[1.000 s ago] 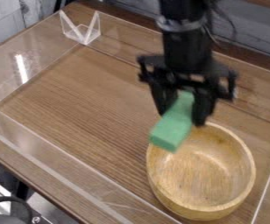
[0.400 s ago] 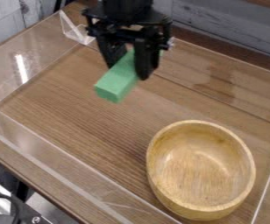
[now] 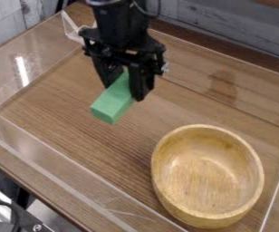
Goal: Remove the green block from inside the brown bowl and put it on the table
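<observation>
Clamped jaws of the gripper [image 3: 126, 83] are seen grasping the green block [image 3: 110, 102] by its upper end; the block hangs tilted above the table [image 3: 57, 136]. Since a second ago the block has been carried away from the brown bowl [image 3: 211, 175], across to the left, and lowered slightly. The bowl is empty, so only placement is judged to remain. Contact between block and tabletop cannot be made out. The fingertips are partly hidden by the block.
</observation>
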Motion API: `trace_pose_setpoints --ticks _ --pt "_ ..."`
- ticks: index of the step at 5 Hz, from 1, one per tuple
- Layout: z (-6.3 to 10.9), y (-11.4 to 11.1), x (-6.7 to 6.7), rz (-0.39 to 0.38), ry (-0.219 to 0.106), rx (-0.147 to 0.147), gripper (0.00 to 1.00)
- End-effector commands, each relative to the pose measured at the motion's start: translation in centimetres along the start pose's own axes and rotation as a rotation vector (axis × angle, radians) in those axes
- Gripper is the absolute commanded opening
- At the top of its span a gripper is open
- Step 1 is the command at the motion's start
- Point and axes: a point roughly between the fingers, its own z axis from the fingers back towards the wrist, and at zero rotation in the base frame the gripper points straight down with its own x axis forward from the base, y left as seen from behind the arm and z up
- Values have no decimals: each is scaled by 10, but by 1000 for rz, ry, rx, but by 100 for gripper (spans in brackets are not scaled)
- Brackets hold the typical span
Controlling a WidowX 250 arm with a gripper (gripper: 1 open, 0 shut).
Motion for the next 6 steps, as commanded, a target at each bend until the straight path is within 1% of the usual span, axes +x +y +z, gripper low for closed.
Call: trace_pose_setpoints --ticks 1,2,3,4,6 --pt "-5 0 3 -17 -28 17 0" --pt "-16 -5 3 -24 -29 26 0" --pt "-25 -3 6 -25 -28 33 0" --pt "-31 0 6 -28 -22 39 0" --pt "-36 6 6 -28 -13 46 0"
